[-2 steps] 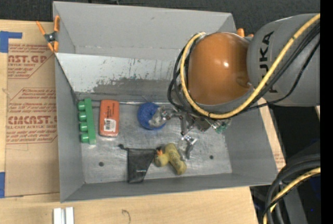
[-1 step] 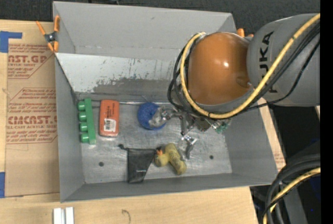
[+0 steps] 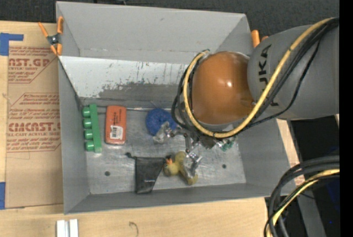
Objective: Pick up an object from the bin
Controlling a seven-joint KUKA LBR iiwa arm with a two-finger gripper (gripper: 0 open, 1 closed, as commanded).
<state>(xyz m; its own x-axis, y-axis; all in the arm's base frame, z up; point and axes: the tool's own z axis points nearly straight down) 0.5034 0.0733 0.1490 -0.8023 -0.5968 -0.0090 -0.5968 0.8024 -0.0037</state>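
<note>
My gripper reaches down from under the arm's orange dome, low over the bin's front middle. Its metal tip stands right beside a small yellow toy, at that toy's right side, and the two look to be touching. A black wedge-shaped piece lies just left of the toy. A blue crumpled thing sits a little behind, left of the gripper, with a shiny metal bit at its front edge.
An orange block with a white label and a green studded bar lie side by side at the bin's left. A small green bit peeks out under the arm, which covers the bin's right half.
</note>
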